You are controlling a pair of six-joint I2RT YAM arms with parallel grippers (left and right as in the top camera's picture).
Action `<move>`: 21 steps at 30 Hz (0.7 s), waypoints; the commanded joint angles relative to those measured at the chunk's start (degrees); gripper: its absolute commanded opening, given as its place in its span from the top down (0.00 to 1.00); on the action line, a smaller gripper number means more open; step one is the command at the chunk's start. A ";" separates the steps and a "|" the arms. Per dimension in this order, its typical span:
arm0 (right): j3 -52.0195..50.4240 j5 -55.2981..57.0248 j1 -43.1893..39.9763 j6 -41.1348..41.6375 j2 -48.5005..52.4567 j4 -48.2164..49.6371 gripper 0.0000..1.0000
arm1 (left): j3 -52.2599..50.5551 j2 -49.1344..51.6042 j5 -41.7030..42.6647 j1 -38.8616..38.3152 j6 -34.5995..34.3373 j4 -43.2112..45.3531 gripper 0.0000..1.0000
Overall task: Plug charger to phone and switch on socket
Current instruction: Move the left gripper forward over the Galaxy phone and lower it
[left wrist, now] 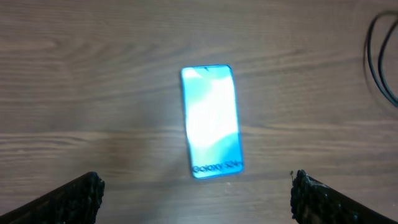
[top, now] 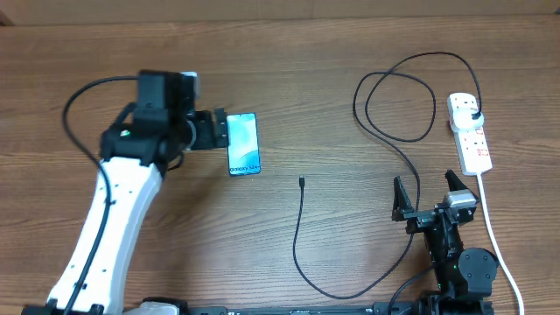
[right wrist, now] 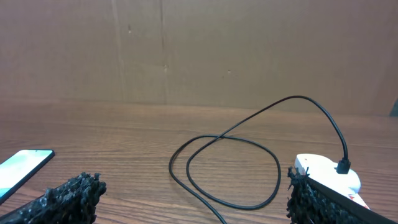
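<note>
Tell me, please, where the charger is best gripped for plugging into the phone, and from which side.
Grip the charger just behind its connector tip, coming straight down from above with the jaws set across the cable. There it lies flat and nearly straight on the table, with bare wood on both sides, so the jaws should probably fit around it.

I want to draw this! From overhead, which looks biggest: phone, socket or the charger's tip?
1. socket and phone: look nearly alike; socket longer, phone wider.
2. charger tip: far smallest.
</note>
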 commanded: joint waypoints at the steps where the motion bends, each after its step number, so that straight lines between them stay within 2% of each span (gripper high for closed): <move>1: -0.61 -0.31 0.35 0.13 -0.50 0.31 0.00 | 5.70 4.15 -3.45 -3.30 -5.40 -1.86 0.00; 12: -0.61 -0.31 0.35 0.13 -0.50 0.31 0.00 | 26.93 22.08 -4.00 -9.86 -12.11 -14.60 0.00; 16: -0.61 -0.31 0.35 0.13 -0.50 0.31 0.00 | 31.56 27.28 -8.90 -12.00 -18.40 -18.43 0.00; 21: -0.61 -0.31 0.35 0.13 -0.50 0.31 0.00 | 32.11 31.01 -9.29 -13.07 -23.15 -19.67 0.00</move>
